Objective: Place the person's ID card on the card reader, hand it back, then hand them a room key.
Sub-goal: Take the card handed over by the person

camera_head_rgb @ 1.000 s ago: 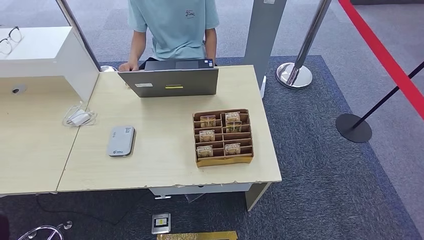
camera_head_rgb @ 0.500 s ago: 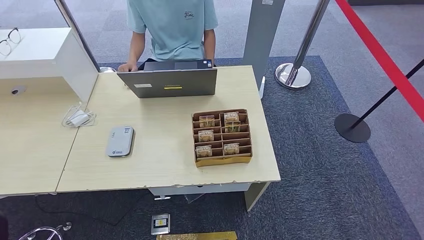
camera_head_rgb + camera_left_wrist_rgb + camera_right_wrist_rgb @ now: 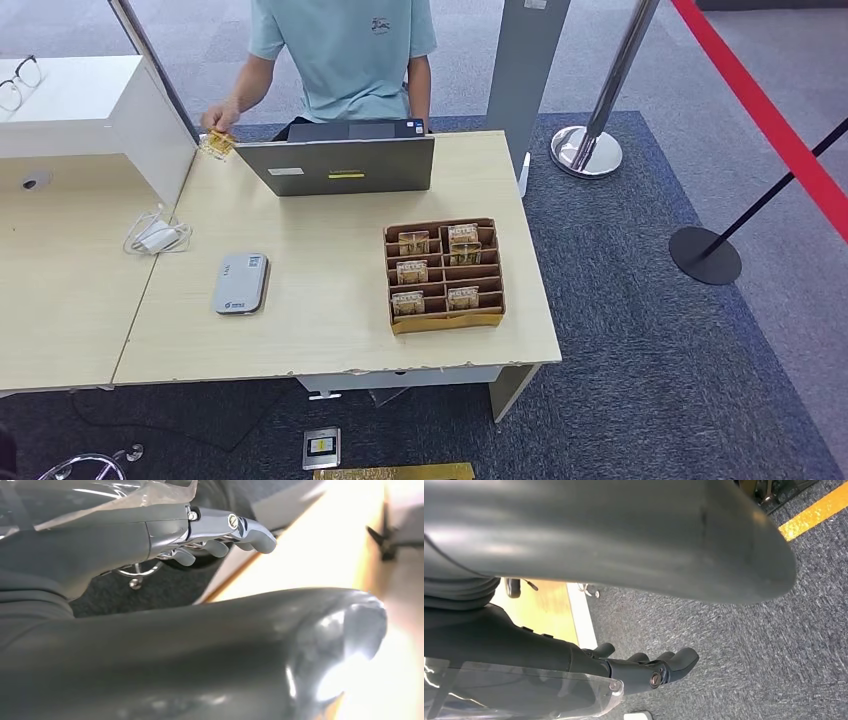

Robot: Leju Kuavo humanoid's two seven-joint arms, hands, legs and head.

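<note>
A person in a light blue shirt [image 3: 345,50] stands behind the desk and holds a small yellowish ID card [image 3: 218,144] above the desk's far left corner, beside the laptop [image 3: 340,165]. The grey card reader [image 3: 241,283] lies flat on the left half of the desk. A brown cardboard box [image 3: 444,275] with several compartments of room key cards stands on the right half. My left hand [image 3: 90,555] is rising beside the desk edge, fingers [image 3: 215,540] apart, holding nothing. My right hand [image 3: 524,650] hangs over the carpet, fingers [image 3: 659,667] loosely apart and empty.
A white charger with its cable [image 3: 158,235] lies at the seam to the lower side desk [image 3: 60,290]. Glasses [image 3: 20,80] rest on a white counter at the far left. Stanchion posts [image 3: 590,145] and a red belt [image 3: 760,110] stand on the right.
The person's hand has lifted off the desk's far edge and now holds a card up near the laptop's left end. The camera shifted slightly.
</note>
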